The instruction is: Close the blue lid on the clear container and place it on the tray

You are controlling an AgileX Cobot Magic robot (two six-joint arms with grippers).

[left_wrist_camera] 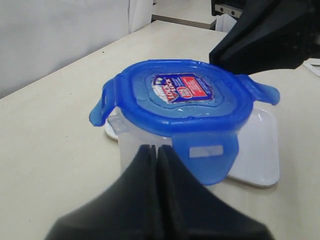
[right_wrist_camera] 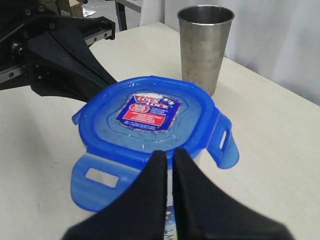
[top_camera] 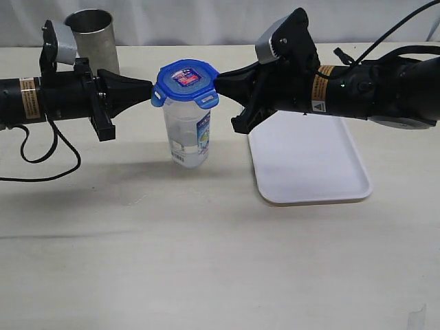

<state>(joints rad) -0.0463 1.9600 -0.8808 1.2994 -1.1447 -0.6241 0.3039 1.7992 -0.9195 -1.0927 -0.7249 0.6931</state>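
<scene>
In the exterior view I see the clear container [top_camera: 188,134] standing upright on the tabletop [top_camera: 206,261], with the blue lid [top_camera: 186,81] sitting on its mouth. It is near the tray [top_camera: 309,161], on that view's left of it, and not on it. My left hand [top_camera: 148,88] comes in level from the left, fingers pressed together, with its tip at the lid's rim. My right hand [top_camera: 218,82] meets the opposite rim the same way, also pressed together and gripping nothing. A grey metal cup [top_camera: 93,38] stands behind the left arm.

In the left wrist view, the left hand [left_wrist_camera: 156,150] shows no gap between its fingers. Its tip is against the container [left_wrist_camera: 132,145] just under the lid [left_wrist_camera: 185,100], beside a drooping flap. The right hand [left_wrist_camera: 215,52] touches the far edge, and the tray [left_wrist_camera: 260,150] lies beyond.

In the right wrist view, the right hand [right_wrist_camera: 169,155] has its fingers together at the lid's [right_wrist_camera: 145,120] near edge. The flaps flare outward. The left hand [right_wrist_camera: 107,80] is at the far rim, and the cup [right_wrist_camera: 205,45] stands beyond.
</scene>
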